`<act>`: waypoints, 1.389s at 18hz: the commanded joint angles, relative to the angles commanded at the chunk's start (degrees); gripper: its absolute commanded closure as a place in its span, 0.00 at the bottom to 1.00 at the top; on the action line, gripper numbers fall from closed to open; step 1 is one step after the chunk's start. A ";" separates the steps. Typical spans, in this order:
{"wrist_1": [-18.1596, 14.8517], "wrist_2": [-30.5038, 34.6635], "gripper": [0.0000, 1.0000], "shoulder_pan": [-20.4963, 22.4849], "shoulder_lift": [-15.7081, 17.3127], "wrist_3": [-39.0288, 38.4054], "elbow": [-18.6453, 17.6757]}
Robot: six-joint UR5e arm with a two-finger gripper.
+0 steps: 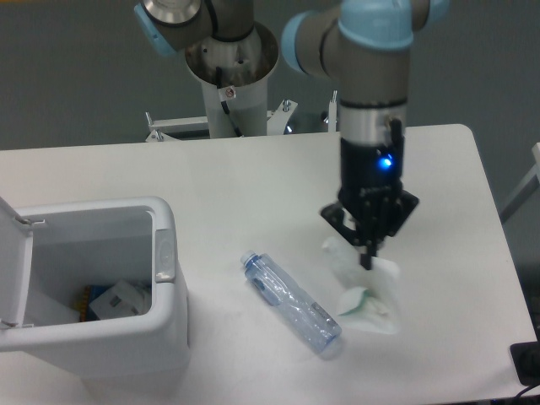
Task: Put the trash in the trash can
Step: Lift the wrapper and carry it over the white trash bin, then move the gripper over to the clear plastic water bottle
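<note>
The crushed clear bluish plastic bottle lies on the white table, slanting from upper left to lower right. The crumpled white paper wrapper with a green edge hangs in the air from my gripper. My gripper points down at a slant at the wrapper's upper part, its fingertips touching the paper. The fingers look close together, and they pinch the paper. The white trash can stands at the front left with its lid open and its grey latch on the right rim.
Inside the trash can lie a white box and some blue and orange items. The arm's base post stands at the back of the table. A dark object sits at the front right edge.
</note>
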 joint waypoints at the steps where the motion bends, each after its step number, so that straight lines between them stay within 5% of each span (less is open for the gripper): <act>1: 0.00 -1.41 1.00 -1.15 0.53 -0.79 0.53; 8: 0.00 -3.18 1.00 -13.71 3.96 -4.05 -1.30; 13: 0.09 -3.09 1.00 -16.89 4.05 -5.11 -4.64; 14: 0.09 -3.09 0.89 -16.98 4.05 -4.84 -5.00; 16: 0.18 -2.40 0.00 -16.98 3.52 -3.88 -5.26; 25: 0.00 -2.30 0.00 -13.56 3.52 -5.88 -5.18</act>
